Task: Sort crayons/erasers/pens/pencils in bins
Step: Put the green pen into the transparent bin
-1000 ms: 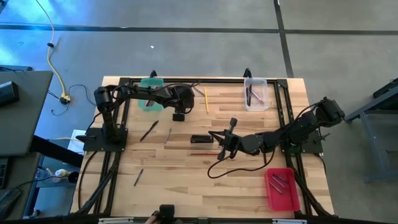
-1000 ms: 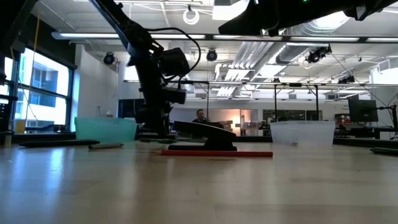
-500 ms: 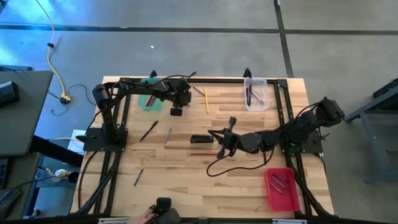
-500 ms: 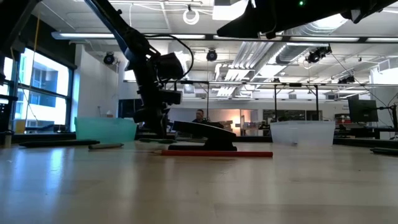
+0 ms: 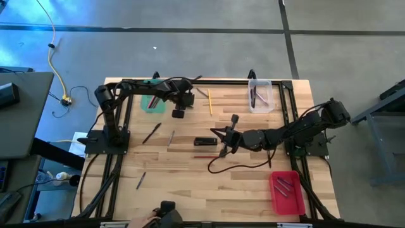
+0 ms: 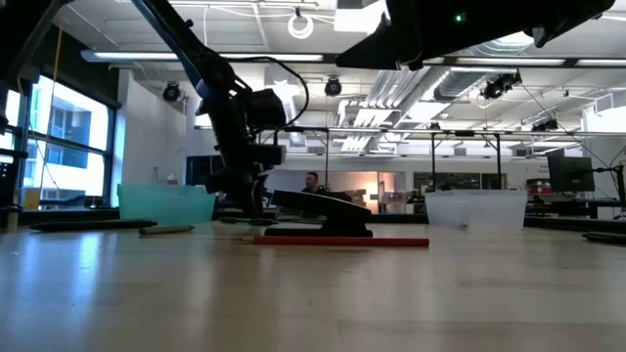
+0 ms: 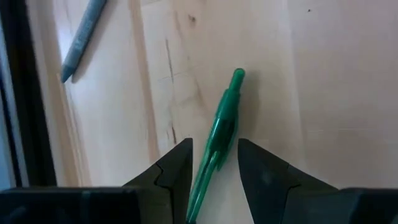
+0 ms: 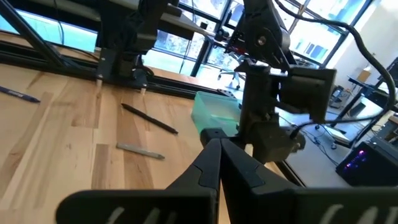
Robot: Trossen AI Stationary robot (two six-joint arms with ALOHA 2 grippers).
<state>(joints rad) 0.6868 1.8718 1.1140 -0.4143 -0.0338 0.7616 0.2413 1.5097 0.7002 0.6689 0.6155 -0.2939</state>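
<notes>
The left gripper (image 5: 179, 114) hangs near the translucent green bin (image 5: 152, 102) at the table's far edge, its fingers (image 7: 171, 174) apart and straddling a green pen (image 7: 219, 134), which looks set up for a pinch; whether the pads already touch the pen cannot be told. The right gripper (image 5: 226, 138) has its fingers pressed together and empty, poised over the middle of the table (image 5: 190, 190) near a red pencil (image 5: 204, 156) and a black stapler (image 5: 205, 141), probably waiting its turn.
</notes>
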